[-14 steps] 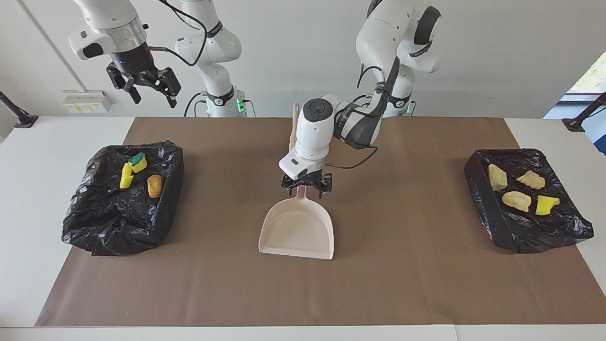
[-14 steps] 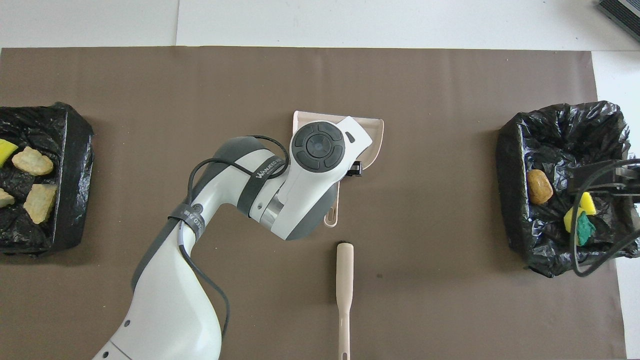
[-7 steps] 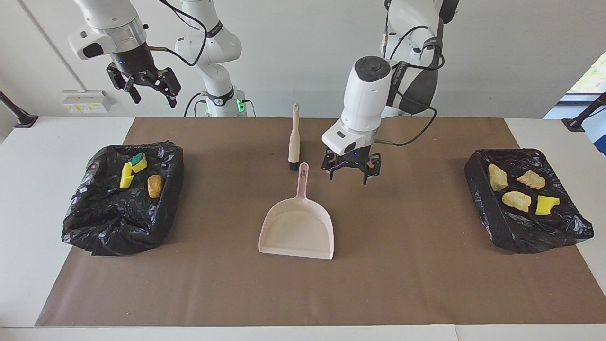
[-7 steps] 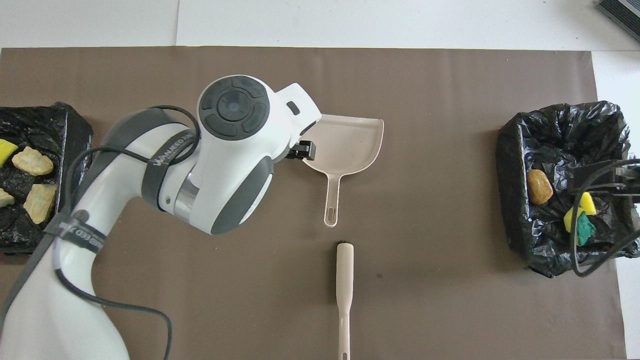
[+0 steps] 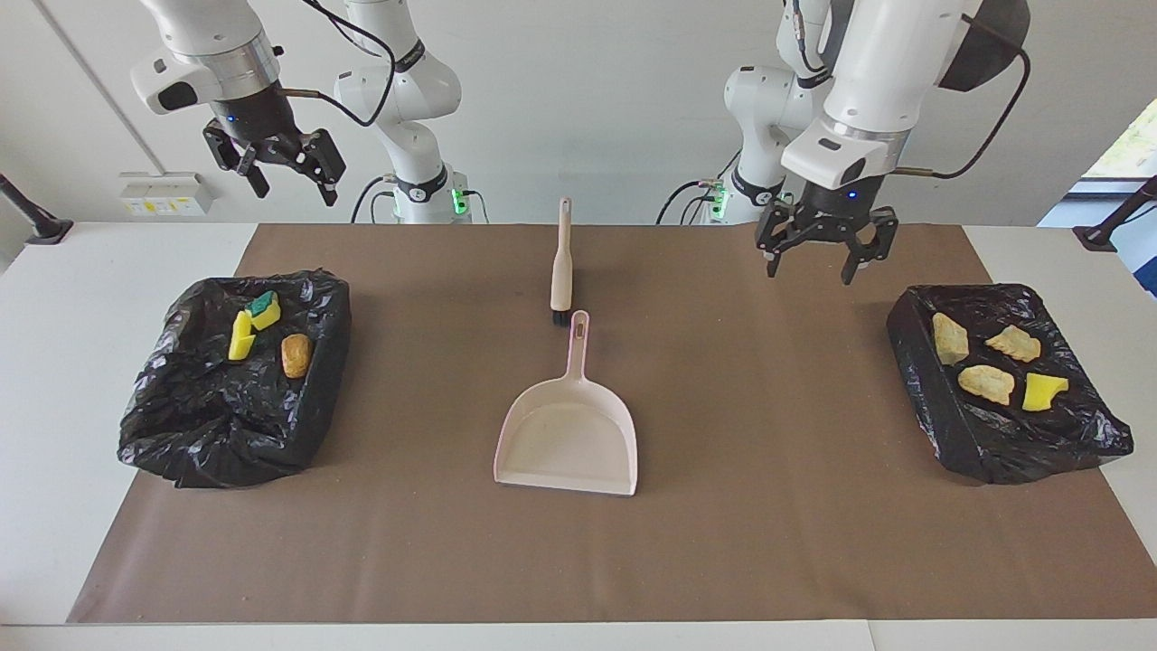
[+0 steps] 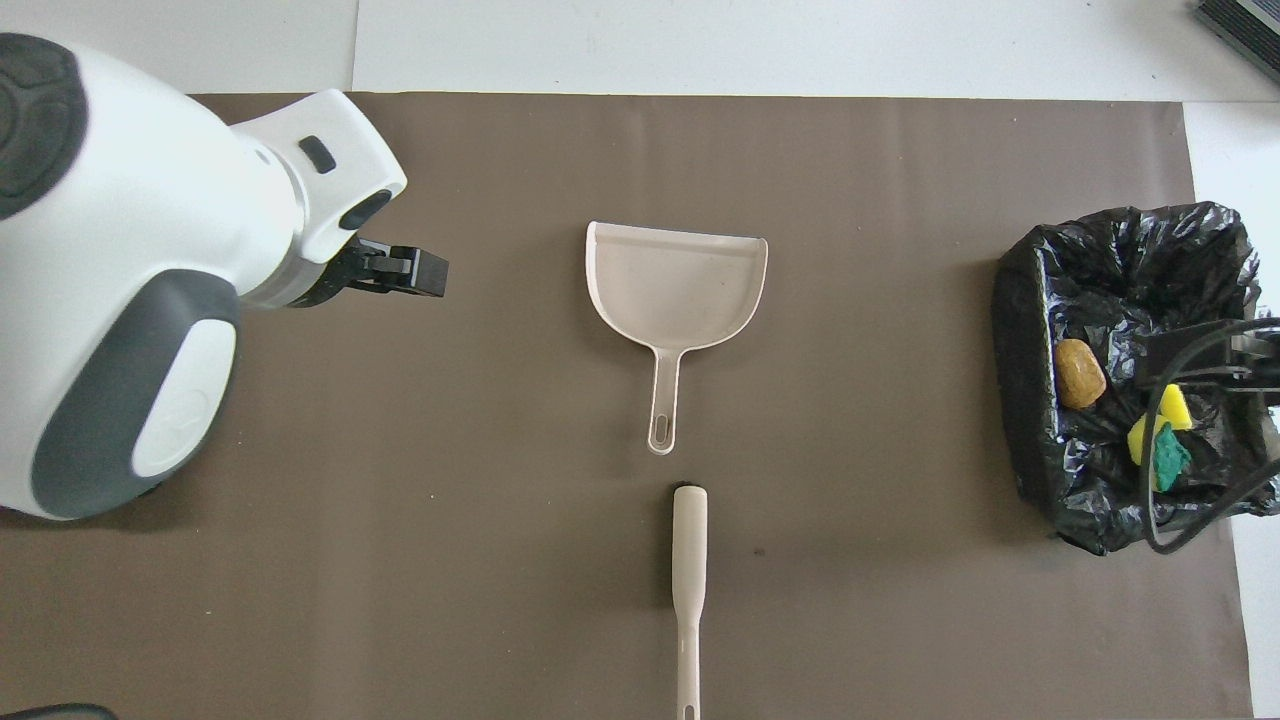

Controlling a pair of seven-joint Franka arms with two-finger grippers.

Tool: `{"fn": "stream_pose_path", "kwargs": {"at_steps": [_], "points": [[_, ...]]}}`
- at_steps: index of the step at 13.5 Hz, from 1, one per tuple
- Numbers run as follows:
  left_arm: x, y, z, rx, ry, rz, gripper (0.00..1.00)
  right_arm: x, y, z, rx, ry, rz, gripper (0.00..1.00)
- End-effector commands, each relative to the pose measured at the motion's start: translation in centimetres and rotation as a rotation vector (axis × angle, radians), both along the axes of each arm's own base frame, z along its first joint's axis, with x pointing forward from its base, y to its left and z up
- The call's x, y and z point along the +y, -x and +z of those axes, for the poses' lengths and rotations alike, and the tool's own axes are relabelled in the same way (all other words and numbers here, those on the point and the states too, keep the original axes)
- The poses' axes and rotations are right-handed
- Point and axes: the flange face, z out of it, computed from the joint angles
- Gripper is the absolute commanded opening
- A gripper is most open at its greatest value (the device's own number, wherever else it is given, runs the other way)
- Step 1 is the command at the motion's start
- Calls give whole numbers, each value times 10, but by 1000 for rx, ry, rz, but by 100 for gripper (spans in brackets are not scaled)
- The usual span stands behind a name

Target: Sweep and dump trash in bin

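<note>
While your brown mat (image 5: 723, 506) is swept clean, the trash (image 5: 985, 383) sits in both black bins (image 5: 994, 443). Pink dustpan (image 5: 568, 425) lies mid-table, brush (image 5: 562, 262) nearer the robots. Left gripper (image 5: 823, 249) and right gripper (image 5: 276, 167) hang raised, fingers spread, holding nothing.

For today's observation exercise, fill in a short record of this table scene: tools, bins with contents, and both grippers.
Dustpan: empty, flat at mat centre
Brush: lying nearer the robots than the dustpan, in line with its handle
Right-end bin: two sponge pieces, one brown chunk
Left-end bin: three tan chunks, one yellow sponge
Left gripper: open, raised, holding nothing
Right gripper: open, raised, waiting
</note>
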Motion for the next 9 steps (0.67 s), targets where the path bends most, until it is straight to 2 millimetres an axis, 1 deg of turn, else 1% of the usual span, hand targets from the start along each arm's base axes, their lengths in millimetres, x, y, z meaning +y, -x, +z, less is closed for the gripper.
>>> {"fn": "stream_pose_path", "kwargs": {"at_steps": [1,2,4,5,6,7,8,9], "points": [[47,13,16,67,-45,-38,100,-5,3,2,-13,1,14,100],[58,16,19,101,-51,-47,100,-5,1,3,-21,2,11,100],[78,17,31,107,-42,-28,100,-10,2,3,-16,5,11,100],[86,18,31,118,-39,-15,100,-17,5,2,-7,5,0,100],[99,20,34,130,-34,3,100,-35,9,0,2,0,-28,100],[108,25,40,123,-35,1,100,-51,16,-3,9,-3,-52,100],[113,36,51,108,-28,-12,100,-55,20,-4,13,-5,-58,100],[114,41,47,116,-19,-13,100,-57,20,-5,15,-5,-61,100]]}}
